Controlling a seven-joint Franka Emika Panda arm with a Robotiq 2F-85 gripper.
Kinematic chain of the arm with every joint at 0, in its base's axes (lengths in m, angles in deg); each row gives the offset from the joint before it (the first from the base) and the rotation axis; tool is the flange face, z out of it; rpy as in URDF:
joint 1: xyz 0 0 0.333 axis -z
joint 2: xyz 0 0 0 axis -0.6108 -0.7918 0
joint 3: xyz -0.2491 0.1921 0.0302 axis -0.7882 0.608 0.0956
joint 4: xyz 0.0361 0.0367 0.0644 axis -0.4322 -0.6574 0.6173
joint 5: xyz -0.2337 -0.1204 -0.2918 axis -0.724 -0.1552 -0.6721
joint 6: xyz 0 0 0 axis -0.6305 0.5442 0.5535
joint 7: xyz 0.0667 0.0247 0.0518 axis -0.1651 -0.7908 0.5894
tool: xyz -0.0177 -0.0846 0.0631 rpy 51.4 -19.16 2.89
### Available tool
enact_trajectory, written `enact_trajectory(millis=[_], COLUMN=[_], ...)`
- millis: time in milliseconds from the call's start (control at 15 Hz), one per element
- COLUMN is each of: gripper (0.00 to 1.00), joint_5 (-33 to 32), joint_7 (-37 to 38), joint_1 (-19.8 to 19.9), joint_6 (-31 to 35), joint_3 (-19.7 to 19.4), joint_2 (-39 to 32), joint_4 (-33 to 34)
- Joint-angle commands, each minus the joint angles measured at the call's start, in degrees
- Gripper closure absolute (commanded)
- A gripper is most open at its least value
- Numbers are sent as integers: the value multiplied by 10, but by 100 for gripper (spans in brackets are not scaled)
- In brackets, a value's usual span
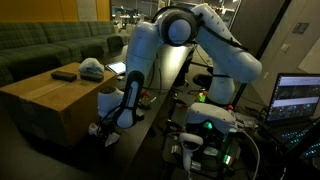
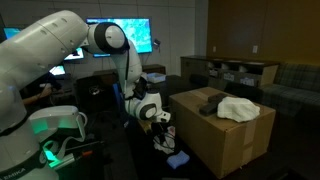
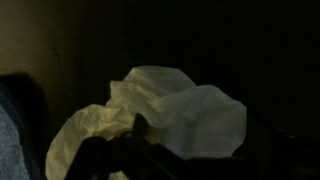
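Observation:
My gripper hangs low beside a cardboard box, a little above the table; it also shows in an exterior view. In the dim wrist view a crumpled pale yellow-white cloth fills the middle, right at the dark fingertips. The jaws themselves are mostly lost in shadow.
On the box lie a pale cloth and a dark flat object. A blue thing lies on the table below the gripper. There is a green sofa behind, a laptop, and a wall screen.

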Motion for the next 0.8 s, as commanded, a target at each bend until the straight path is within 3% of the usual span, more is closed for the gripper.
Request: enact_trajectory(millis=[0, 67, 267, 600, 733], gripper=[10, 26, 50, 86, 92], joint_5=[18, 18, 18, 19, 19], joint_7=[-7, -8, -10, -7, -3], joint_1=[-3, -2, 0, -4, -9], joint_6=[-2, -2, -4, -9, -20], joint_3=[-5, -4, -1, 0, -3], joint_2=[-19, -20, -16, 5, 24], joint_4=[17, 16, 10, -6, -20])
